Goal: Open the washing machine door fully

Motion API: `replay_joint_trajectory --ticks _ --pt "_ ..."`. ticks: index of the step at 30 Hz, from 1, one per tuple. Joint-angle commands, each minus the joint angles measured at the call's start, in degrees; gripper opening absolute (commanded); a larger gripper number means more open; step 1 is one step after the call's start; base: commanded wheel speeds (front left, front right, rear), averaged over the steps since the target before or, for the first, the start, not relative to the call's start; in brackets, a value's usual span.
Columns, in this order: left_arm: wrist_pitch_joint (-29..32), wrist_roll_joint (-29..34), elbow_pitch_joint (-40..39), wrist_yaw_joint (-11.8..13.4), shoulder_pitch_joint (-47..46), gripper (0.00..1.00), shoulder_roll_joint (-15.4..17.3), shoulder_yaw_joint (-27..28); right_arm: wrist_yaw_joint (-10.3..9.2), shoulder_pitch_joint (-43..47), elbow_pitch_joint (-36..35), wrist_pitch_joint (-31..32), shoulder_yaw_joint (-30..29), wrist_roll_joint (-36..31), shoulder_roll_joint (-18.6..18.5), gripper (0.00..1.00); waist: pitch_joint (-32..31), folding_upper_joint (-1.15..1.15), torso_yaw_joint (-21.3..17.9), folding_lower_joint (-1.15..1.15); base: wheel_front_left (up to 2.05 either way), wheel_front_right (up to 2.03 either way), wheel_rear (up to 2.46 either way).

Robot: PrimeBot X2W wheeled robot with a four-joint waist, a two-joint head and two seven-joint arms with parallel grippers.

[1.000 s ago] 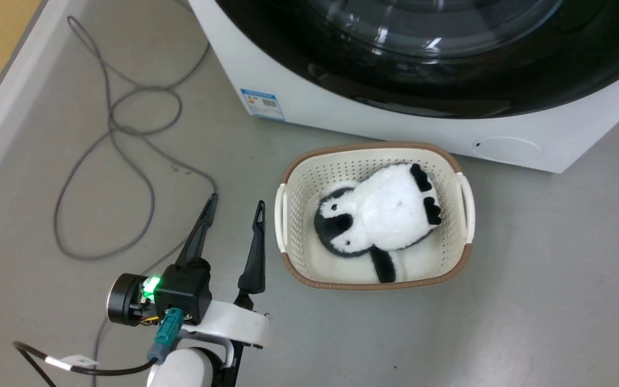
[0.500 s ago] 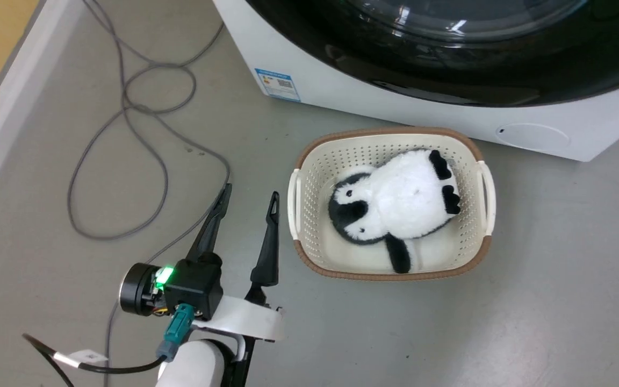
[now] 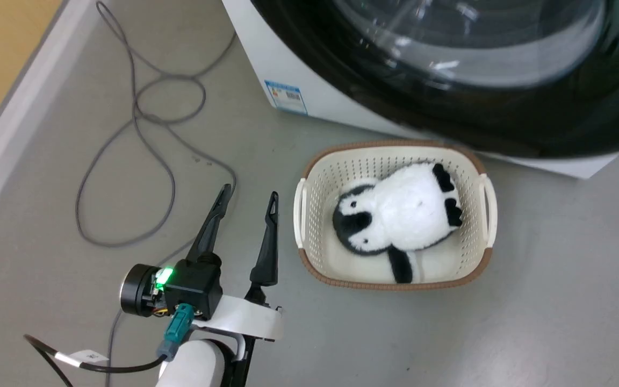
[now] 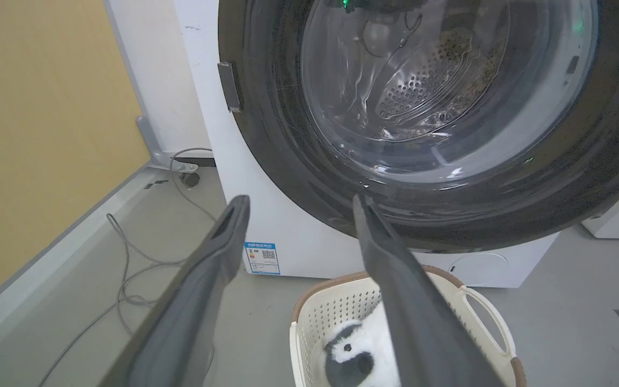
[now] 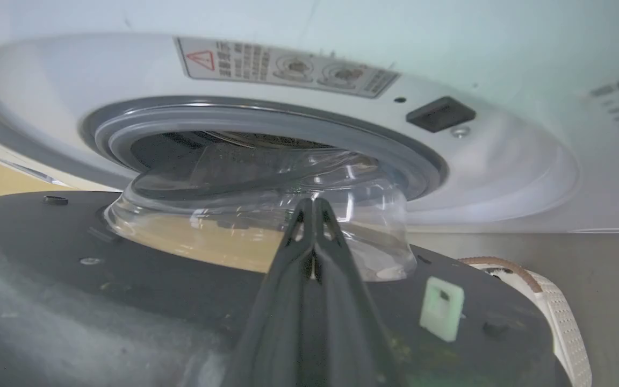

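Note:
The washing machine door (image 3: 449,123), a glossy black disc with a clear glass bowl, stands partly swung out from the white washing machine (image 3: 256,59), and its lower rim overhangs the far edge of a basket. From the right wrist, the door's dark inner face (image 5: 73,279) and its bulging bowl (image 5: 261,226) sit in front of the grey gasket (image 5: 266,115). My right gripper (image 5: 314,201) is shut with nothing in it, its fingers lying over that inner face beside a pale latch (image 5: 441,306). My left gripper (image 3: 250,192) hangs open above the floor, apart from the door (image 4: 583,161).
A cream basket (image 3: 390,285) holding a penguin plush (image 3: 395,215) stands on the floor right before the machine, under the door's sweep. A grey cable (image 3: 143,134) loops across the floor on the left. A white skirting (image 3: 8,123) and a yellow wall bound the left side.
The head camera has shifted. The door has swung further out, now hiding the machine's lower right front and reaching over the basket's far rim. The left gripper stays open.

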Motion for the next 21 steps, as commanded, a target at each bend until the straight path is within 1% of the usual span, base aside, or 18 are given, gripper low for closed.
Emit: replay_joint_trajectory --ticks 1,6,14,21 --pt "-0.3 -0.2 0.2 0.1 0.2 1.00 0.1 0.3 0.07 2.3 -0.5 0.7 -0.3 -0.5 1.4 0.00 -1.5 0.00 -0.3 0.00 0.00 0.00 0.00" --pt "-0.3 -0.1 0.8 -0.3 1.1 1.00 0.1 0.7 0.07 7.1 -2.5 1.9 -1.9 -1.2 3.5 0.00 -5.0 0.00 -0.8 0.00 0.00 0.00 0.00" --pt "-0.3 0.6 2.1 -0.9 3.5 1.00 0.1 1.8 0.07 16.9 -7.1 4.8 -3.8 -1.1 8.4 0.00 -11.0 0.00 -1.8 0.00 0.00 0.00 0.00" --pt "-0.3 1.1 3.2 -1.5 5.5 1.00 0.3 2.4 0.07 24.9 -13.0 7.4 -4.1 1.5 13.2 0.00 -14.6 0.00 -2.5 0.00 0.00 0.00 0.00"
